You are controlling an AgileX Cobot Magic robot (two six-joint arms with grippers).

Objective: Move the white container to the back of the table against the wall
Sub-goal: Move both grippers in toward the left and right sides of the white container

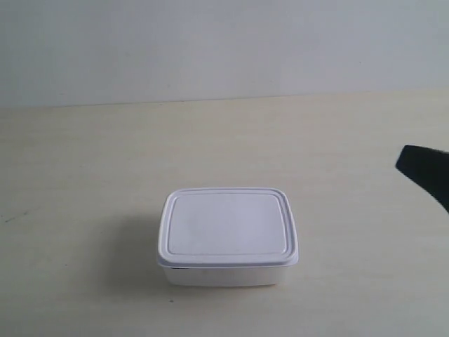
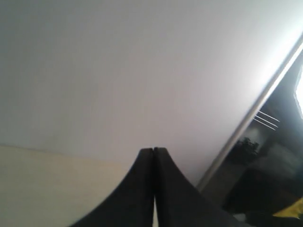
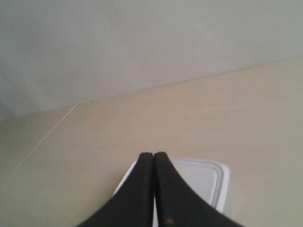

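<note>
The white container [image 1: 227, 235] with its flat lid on stands on the table [image 1: 84, 175] near the front, well away from the wall [image 1: 210, 42]. In the right wrist view my right gripper [image 3: 154, 154] is shut with nothing in it, and the white container [image 3: 203, 178] lies past its tips, partly hidden by the fingers. A dark piece of an arm [image 1: 424, 172] shows at the exterior view's right edge, clear of the container. My left gripper [image 2: 153, 150] is shut and empty, facing the wall [image 2: 118, 71].
The table [image 3: 213, 113] meets the wall [image 3: 142, 42] along a straight line at the back. In the left wrist view a metal strip [image 2: 255, 109] and a dark area [image 2: 270, 175] lie beyond the wall's end.
</note>
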